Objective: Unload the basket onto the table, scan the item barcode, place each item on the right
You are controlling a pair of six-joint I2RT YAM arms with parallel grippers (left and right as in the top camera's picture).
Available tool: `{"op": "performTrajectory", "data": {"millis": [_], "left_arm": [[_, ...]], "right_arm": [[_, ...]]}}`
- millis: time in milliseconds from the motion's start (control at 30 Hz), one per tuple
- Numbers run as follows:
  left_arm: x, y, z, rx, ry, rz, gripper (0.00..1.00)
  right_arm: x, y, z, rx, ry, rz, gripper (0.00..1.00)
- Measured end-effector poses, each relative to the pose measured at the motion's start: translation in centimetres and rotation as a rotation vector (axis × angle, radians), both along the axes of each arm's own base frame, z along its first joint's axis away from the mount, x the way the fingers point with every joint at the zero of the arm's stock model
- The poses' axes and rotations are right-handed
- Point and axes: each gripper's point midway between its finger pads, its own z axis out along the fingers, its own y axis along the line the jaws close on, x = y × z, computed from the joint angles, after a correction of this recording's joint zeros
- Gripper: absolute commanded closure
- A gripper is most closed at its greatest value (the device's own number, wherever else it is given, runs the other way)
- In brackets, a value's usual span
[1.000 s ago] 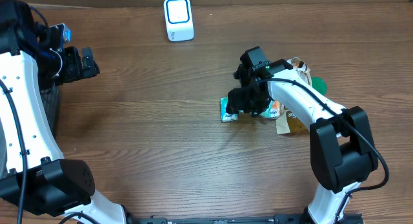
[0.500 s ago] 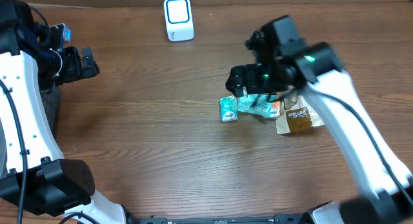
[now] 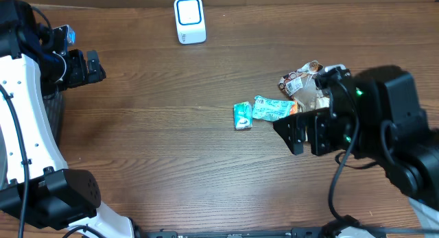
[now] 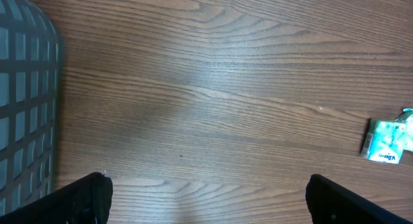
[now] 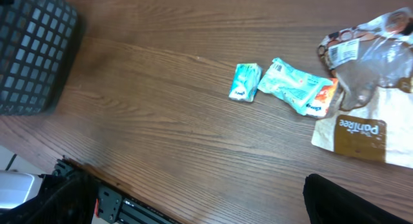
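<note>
Hovering right gripper (image 3: pixel 305 134): raised above the table (image 3: pixel 171 162), just on the near side of the small heap of packets. Its fingers are spread wide and there is nothing between them.
Left gripper (image 3: pixel 95 68): off at the far left of the table, well apart from the packets. Its wrist camera shows both fingertips at the frame's bottom corners, fully spread, with only bare wood in the gap.
Teal-and-orange pouch (image 3: pixel 273 108): lying flat on the wood right of centre. Nothing holds it, and it sits between the small teal packet and the crumpled wrapper.
Small teal packet (image 3: pixel 242 116): just beside the pouch's left end, also loose on the table. I cannot tell whether the two touch.
Clear crinkled wrapper (image 3: pixel 302 84): behind and to the right of the pouch, bunched up, with a white printed label facing upward.
Brown part (image 5: pixel 359 135): seen from the right wrist camera, the printed lower end of the same wrapper. From overhead the arm covers it.
Scanner (image 3: pixel 189 20): a white unit with a blue-ringed face at the back edge of the table, well apart from every packet.
Dark mesh basket (image 5: pixel 35 53): at the left edge, near the left arm.
</note>
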Motion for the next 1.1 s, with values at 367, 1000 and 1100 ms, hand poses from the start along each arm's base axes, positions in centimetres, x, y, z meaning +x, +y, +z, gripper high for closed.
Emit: {"op": "performTrajectory", "data": {"millis": [367,1000,1100], "left_arm": [[0.0,0.0,0.0,0.000,0.000,0.000,0.00],[0.0,0.0,0.0,0.000,0.000,0.000,0.00],[0.0,0.0,0.0,0.000,0.000,0.000,0.00]], "right_arm": [[0.4,-1.5,0.6,-0.049,-0.064,-0.057,0.00],[7.2,-5.7,-4.0,0.119,-0.711,-0.316,0.00],[6.2,-6.3,-5.8,0.150,-0.800,-0.331,0.00]]}}
